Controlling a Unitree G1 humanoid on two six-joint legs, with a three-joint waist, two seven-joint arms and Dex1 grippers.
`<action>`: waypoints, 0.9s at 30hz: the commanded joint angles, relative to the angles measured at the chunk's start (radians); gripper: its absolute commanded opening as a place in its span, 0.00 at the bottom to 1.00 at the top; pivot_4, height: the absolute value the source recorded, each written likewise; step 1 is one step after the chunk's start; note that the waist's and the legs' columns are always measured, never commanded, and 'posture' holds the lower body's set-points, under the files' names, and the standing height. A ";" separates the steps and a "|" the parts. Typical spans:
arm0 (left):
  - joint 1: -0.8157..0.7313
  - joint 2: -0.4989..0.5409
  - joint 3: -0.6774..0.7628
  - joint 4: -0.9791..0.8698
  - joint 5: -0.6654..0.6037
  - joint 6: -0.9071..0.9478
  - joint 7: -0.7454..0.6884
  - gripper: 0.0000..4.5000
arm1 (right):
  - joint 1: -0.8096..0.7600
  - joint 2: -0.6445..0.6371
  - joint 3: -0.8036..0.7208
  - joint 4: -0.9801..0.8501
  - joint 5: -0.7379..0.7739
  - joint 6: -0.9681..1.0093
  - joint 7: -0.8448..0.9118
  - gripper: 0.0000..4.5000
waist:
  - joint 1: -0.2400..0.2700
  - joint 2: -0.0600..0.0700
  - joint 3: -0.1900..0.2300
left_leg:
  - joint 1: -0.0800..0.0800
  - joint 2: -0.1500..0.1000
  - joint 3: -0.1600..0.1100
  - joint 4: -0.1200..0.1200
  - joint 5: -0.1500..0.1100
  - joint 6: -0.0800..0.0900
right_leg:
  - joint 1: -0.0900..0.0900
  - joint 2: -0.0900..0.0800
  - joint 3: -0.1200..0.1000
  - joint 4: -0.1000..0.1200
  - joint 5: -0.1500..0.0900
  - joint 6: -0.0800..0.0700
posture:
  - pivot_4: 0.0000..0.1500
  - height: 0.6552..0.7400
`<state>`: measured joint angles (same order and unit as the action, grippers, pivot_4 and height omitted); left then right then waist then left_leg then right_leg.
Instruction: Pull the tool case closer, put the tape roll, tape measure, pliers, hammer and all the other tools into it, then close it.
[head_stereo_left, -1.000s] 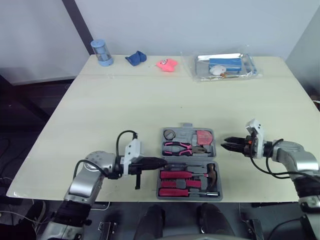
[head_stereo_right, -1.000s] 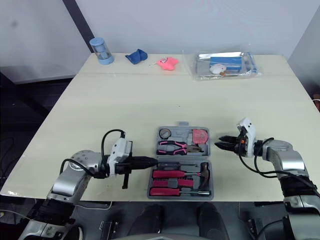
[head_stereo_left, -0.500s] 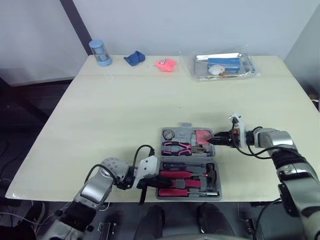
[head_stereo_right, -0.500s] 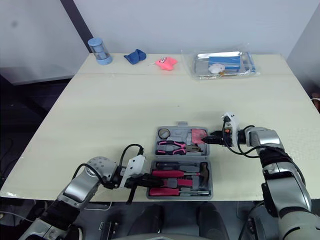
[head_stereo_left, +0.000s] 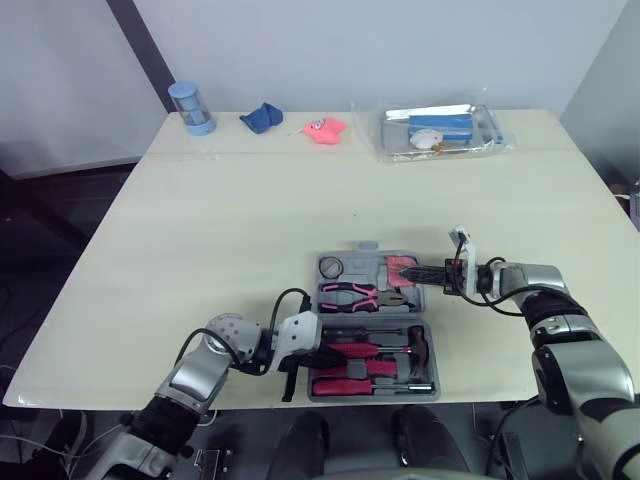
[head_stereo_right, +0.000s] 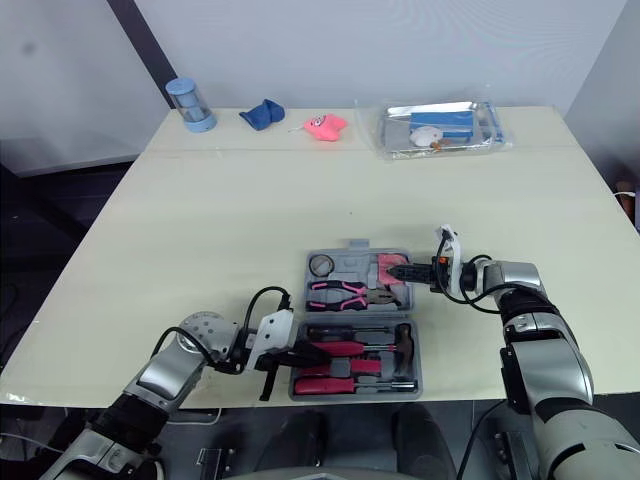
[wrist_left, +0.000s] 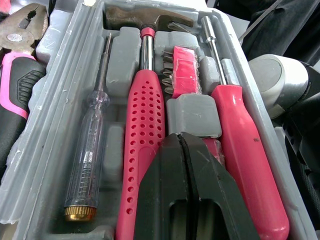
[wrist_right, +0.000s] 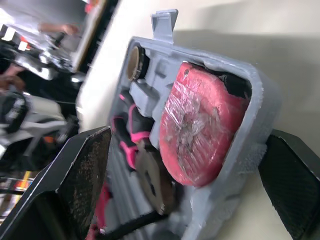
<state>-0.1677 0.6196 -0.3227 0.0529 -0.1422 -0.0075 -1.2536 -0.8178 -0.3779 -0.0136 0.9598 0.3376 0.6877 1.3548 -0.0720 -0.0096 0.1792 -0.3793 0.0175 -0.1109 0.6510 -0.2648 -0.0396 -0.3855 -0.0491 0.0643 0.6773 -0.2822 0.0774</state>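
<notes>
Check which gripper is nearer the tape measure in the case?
Right. The right gripper is open at the tool case corner holding the tape measure; the left gripper is over the front half, beside the hammer.

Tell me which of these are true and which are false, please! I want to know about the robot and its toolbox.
1. The tool case lies open. True.
2. The hammer lies on the table outside the case. False: it sits in the near half of the case.
3. The left gripper is shut. True.
4. The right gripper is squeezing the pink tape measure. False: it is open, with one finger on each side of the case's end by the tape measure.
5. A blue container stands near the far left corner of the table. True.
</notes>
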 joint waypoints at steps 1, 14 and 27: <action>0.025 0.001 -0.014 0.018 0.019 0.006 0.011 0.00 | -0.021 0.010 -0.023 -0.037 0.036 0.002 0.057 1.00 | 0.000 0.000 0.000 | 0.000 0.000 0.000 0.000 0.000 0.000 | 0.000 0.000 0.000 0.000 0.000 0.000 | 1.00 1.00; 0.194 0.083 0.173 -0.178 -0.144 0.005 0.037 0.00 | 0.215 -0.092 0.003 -0.552 0.222 0.228 0.235 1.00 | 0.005 0.002 0.001 | -0.003 0.000 0.000 0.000 0.000 0.000 | -0.002 -0.001 0.000 0.000 0.000 0.000 | 1.00 1.00; 0.493 0.243 0.618 -0.186 -0.435 0.161 -0.008 0.06 | 0.749 -0.302 -0.135 -1.175 0.318 0.108 0.068 1.00 | 0.024 0.002 0.001 | -0.004 0.001 0.001 -0.001 0.000 0.000 | -0.004 0.000 0.000 -0.001 0.000 0.000 | 1.00 1.00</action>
<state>0.3257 0.8555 0.2429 -0.1341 -0.5372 0.1338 -1.2620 -0.0839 -0.6784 -0.0929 -0.1722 0.6763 0.8860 1.4594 -0.0480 -0.0080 0.1806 -0.3834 0.0180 -0.1097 0.6500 -0.2650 -0.0395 -0.3897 -0.0495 0.0641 0.6767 -0.2826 0.0778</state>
